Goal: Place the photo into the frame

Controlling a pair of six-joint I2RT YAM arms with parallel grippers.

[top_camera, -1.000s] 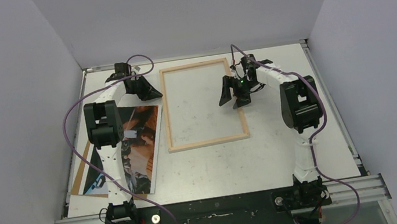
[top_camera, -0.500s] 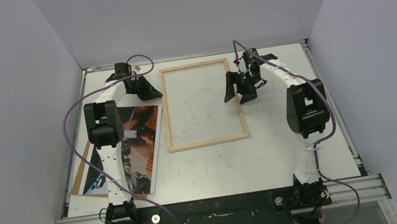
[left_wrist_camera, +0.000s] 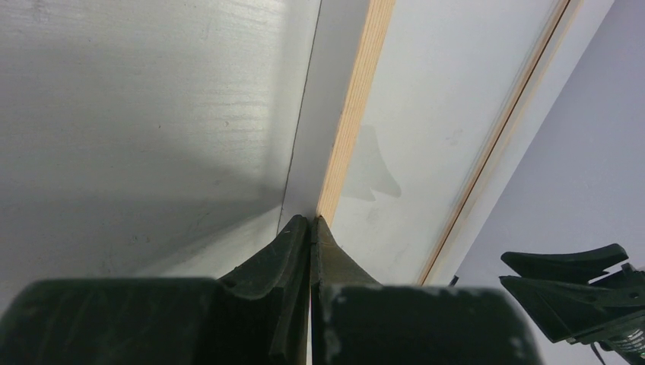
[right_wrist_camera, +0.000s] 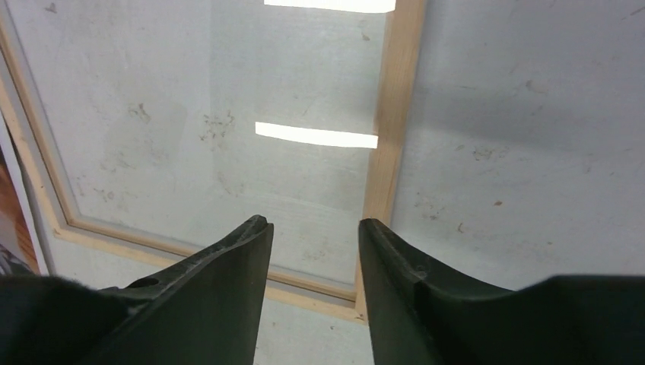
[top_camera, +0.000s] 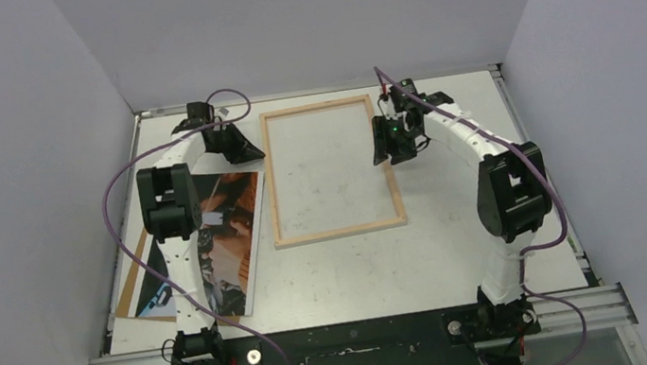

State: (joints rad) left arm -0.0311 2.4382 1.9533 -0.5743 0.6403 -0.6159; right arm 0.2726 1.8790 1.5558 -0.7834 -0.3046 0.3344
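The left gripper [top_camera: 234, 145] has its fingers [left_wrist_camera: 293, 239] pressed flat together with nothing between them. It sits low at the far left of the table [top_camera: 361, 273], and its tip meets the outer edge of the frame's left rail.

Nearer, on the left side, the photo [top_camera: 234, 216] lies flat, face up, partly under the left arm. A brown board [top_camera: 129, 294] peeks out beneath its left edge. The photo is just beside the frame but outside it.

The frame [top_camera: 341, 232] lies flat in the middle of the table, bare wood side up. The table surface shows through its clear pane [right_wrist_camera: 190, 114].

The right gripper [top_camera: 387, 140] hangs over the far part of the frame's right rail. Its fingers [right_wrist_camera: 236, 258] are apart and hold nothing. One is above the pane, the other above the rail. They do not touch the frame.
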